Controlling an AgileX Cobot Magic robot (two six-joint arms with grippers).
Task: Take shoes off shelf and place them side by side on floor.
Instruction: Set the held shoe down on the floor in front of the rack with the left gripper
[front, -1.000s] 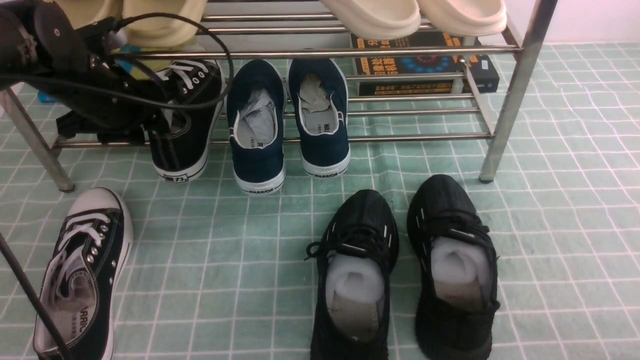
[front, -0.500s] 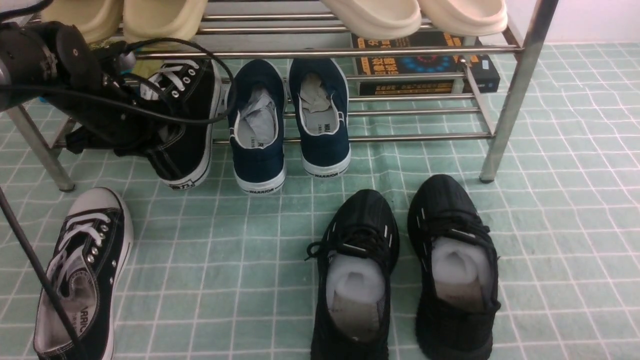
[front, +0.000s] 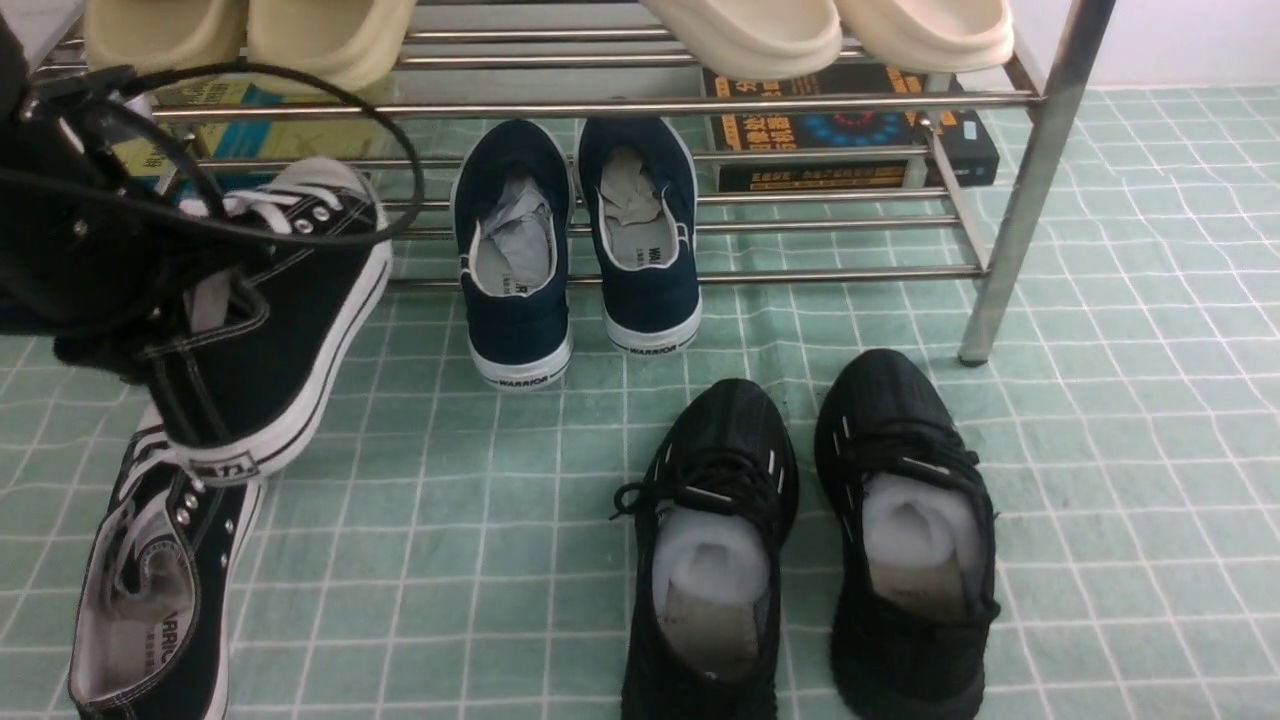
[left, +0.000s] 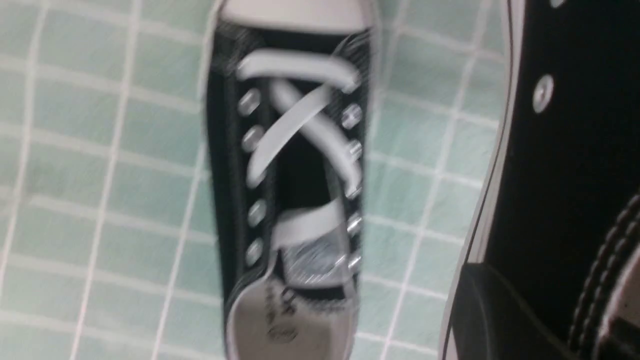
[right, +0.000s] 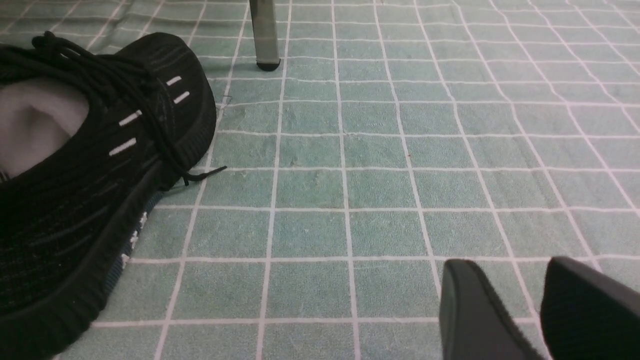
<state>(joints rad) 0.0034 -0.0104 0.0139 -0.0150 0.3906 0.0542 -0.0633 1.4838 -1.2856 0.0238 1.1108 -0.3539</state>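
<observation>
Starting nearest, the right gripper (right: 510, 270) hangs low over the floor (right: 350, 190), its fingers a little apart with nothing between them, beside the trainers (front: 730, 440). At the near left the floor sneaker (front: 150, 590) lies flat, toe toward the shelf (front: 1010, 230). Its heel is cut off by the frame edge, and in the front view the held sneaker (front: 270, 330) covers its toe cap. That second one is off the rack and tilted, heel low, just beside its mate. The left gripper (front: 150, 340) is clamped on its side wall by the collar. Only one finger (left: 495, 315) shows, pressed on the outside canvas; the other is hidden, probably inside the shoe. I judge the sneaker light, with most of its weight in the stiff rubber sole. The canvas is soft and will fold under a pinch, so the firmer collar near the heel is the sound place to hold. The loose laces could snag. The wrist picture is blurred, and floor shows between the two sneakers there, but I cannot tell how far the held sole clears the ground. The left arm (front: 50, 250) hides the near-left end of the rack. Farther off, the slip-ons (front: 520, 340) sit on the lower tier with boxes (front: 850, 130) behind. The slippers (front: 750, 35) on top are cropped.
</observation>
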